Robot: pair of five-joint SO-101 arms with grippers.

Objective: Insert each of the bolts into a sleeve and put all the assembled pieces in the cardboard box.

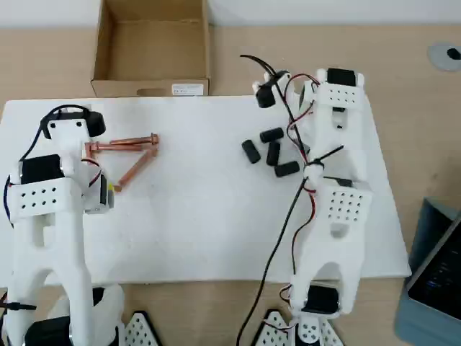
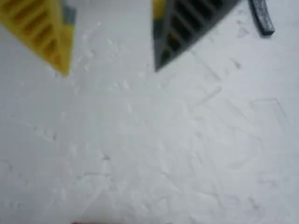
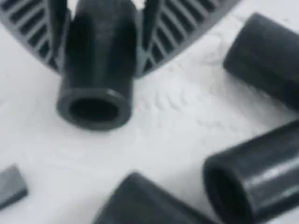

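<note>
Cardboard box [image 1: 151,47] seemingly bare, sleeve [image 3: 96,70] between right fingers [image 3: 164,29]

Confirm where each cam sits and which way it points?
High view: fixed above the table, looking down on the white mat, cardboard box, bolts, loose sleeves; left arm and right arm show.
Left wrist view: on the left arm's wrist, facing down at bare mat; left gripper open.
Right wrist view: on the right arm's wrist, close over the loose sleeves; right gripper shut on a sleeve.
Shared: high and right wrist views both show the loose sleeves.
</note>
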